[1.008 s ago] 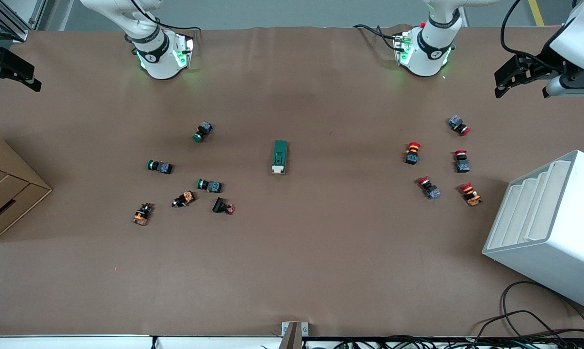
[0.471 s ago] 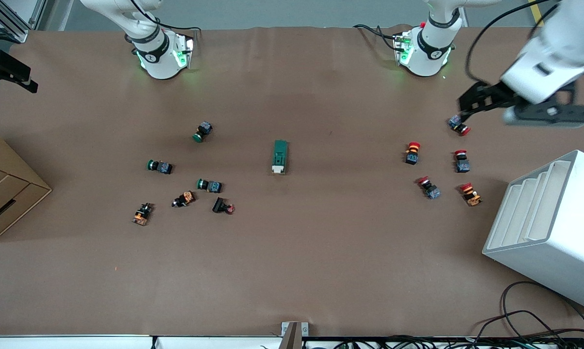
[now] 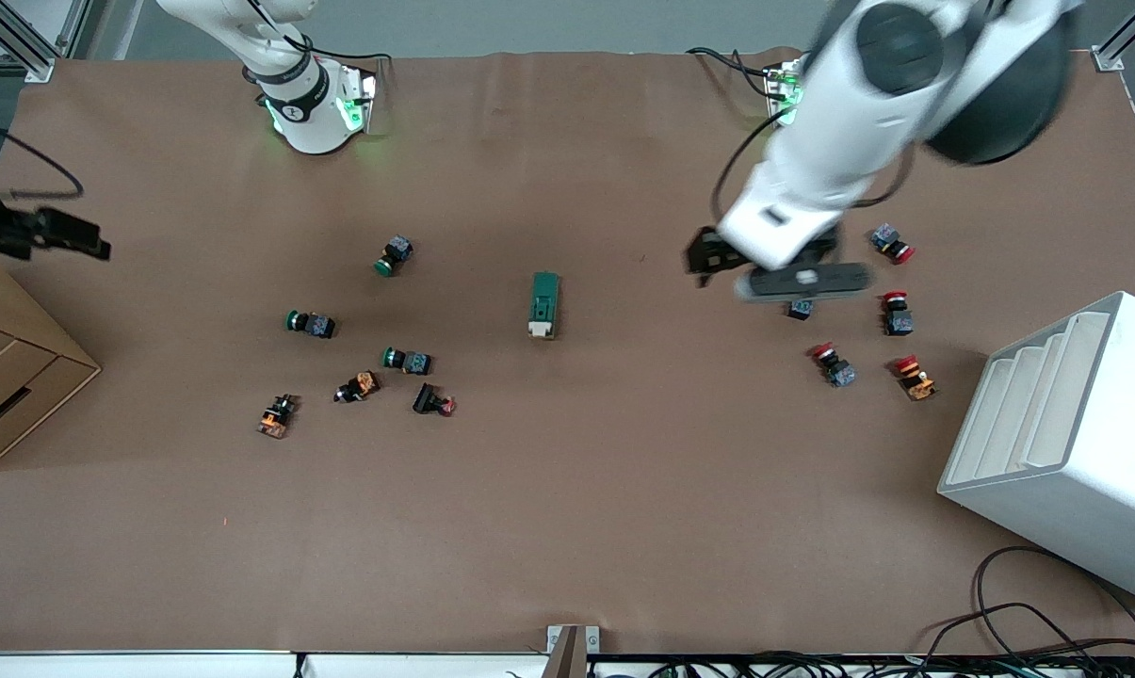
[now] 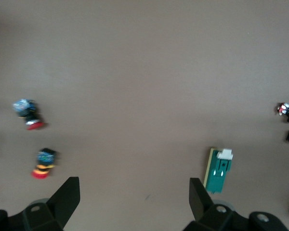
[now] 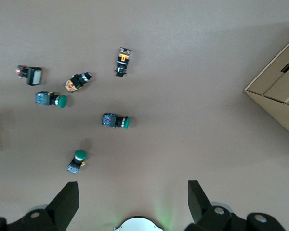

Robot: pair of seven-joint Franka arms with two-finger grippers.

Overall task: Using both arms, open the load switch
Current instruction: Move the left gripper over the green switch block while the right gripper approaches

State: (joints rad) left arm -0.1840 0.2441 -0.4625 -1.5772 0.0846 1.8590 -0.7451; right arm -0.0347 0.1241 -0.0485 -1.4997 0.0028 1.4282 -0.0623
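Note:
The load switch [image 3: 544, 304] is a green block with a white end and lies flat at the middle of the table. It also shows in the left wrist view, load switch [image 4: 218, 170], off to one side of the fingers. My left gripper [image 3: 705, 259] hangs open and empty over bare table, between the switch and the red push-buttons; its fingers [image 4: 70, 192] are wide apart. My right gripper [image 3: 85, 247] is open and empty in the air at the right arm's end of the table, above the cardboard box [image 3: 11, 367].
Several green and orange push-buttons [image 3: 407, 360] lie toward the right arm's end, and several red ones [image 3: 897, 313] toward the left arm's end. A white slotted rack [image 3: 1066, 443] stands at the left arm's end. Cables [image 3: 1029, 640] trail at the near edge.
The left arm has swung in from its end of the table to hang over the area beside the red buttons. The right gripper has shifted slightly over the cardboard box end.

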